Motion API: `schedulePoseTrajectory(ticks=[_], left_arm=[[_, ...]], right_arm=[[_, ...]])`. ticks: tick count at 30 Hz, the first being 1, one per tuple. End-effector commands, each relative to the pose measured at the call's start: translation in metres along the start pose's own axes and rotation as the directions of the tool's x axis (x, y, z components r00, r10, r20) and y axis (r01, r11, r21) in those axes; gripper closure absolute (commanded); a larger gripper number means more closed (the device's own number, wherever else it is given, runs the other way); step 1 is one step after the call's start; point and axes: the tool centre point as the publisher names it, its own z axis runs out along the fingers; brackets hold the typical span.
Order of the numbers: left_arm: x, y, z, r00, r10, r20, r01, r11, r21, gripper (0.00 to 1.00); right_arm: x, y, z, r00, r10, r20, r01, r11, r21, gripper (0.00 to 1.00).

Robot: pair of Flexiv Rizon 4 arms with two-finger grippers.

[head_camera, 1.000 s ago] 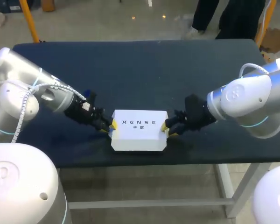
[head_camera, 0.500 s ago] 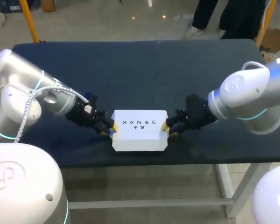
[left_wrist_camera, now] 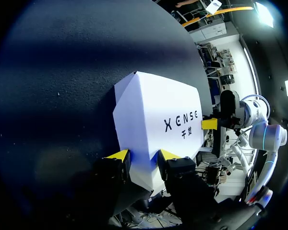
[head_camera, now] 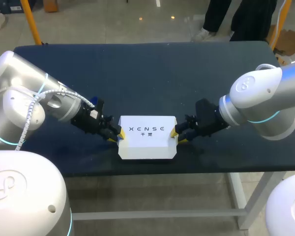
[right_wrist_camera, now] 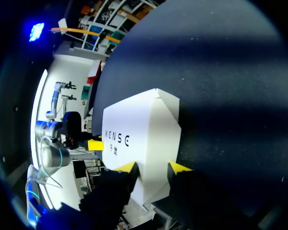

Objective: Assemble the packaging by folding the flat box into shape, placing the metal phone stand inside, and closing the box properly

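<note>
A closed white box with dark print on its lid lies near the table's front edge. My left gripper is at the box's left end and my right gripper at its right end. In the left wrist view the narrowed end of the box fills the gap between the left gripper's yellow tips, which press it from two sides. The right wrist view shows the same: the box sits pinched in the right gripper. No phone stand shows in any view.
The dark table stretches bare behind and to both sides of the box. Its front edge runs just below the box. Both arms lie low over the table's left and right parts.
The left fingers have drawn in a little on the box's end, and the left arm has shifted slightly. The right arm's elbow has risen a bit. The box has stayed in place.
</note>
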Motion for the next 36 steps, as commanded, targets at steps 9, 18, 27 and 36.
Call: schedulePoseTrajectory(ticks=[9, 18, 27, 36], left_arm=[[0.0017, 0.0008, 0.0104, 1.000, -0.004, 0.031, 0.004, 1.000, 0.009, 0.61], [0.0017, 0.0008, 0.0104, 1.000, -0.004, 0.031, 0.004, 1.000, 0.009, 0.60], [0.0017, 0.0008, 0.0104, 1.000, -0.004, 0.031, 0.004, 1.000, 0.009, 0.56], [0.0017, 0.0008, 0.0104, 1.000, -0.004, 0.031, 0.004, 1.000, 0.009, 0.53]], right_arm=[[0.0004, -0.0014, 0.0032, 0.999, 0.005, 0.033, -0.004, 1.000, -0.025, 0.56], [0.0004, -0.0014, 0.0032, 0.999, 0.005, 0.033, -0.004, 1.000, -0.025, 0.59], [0.0004, -0.0014, 0.0032, 0.999, 0.005, 0.033, -0.004, 1.000, -0.025, 0.59], [0.0004, -0.0014, 0.0032, 0.999, 0.005, 0.033, -0.004, 1.000, -0.025, 0.59]])
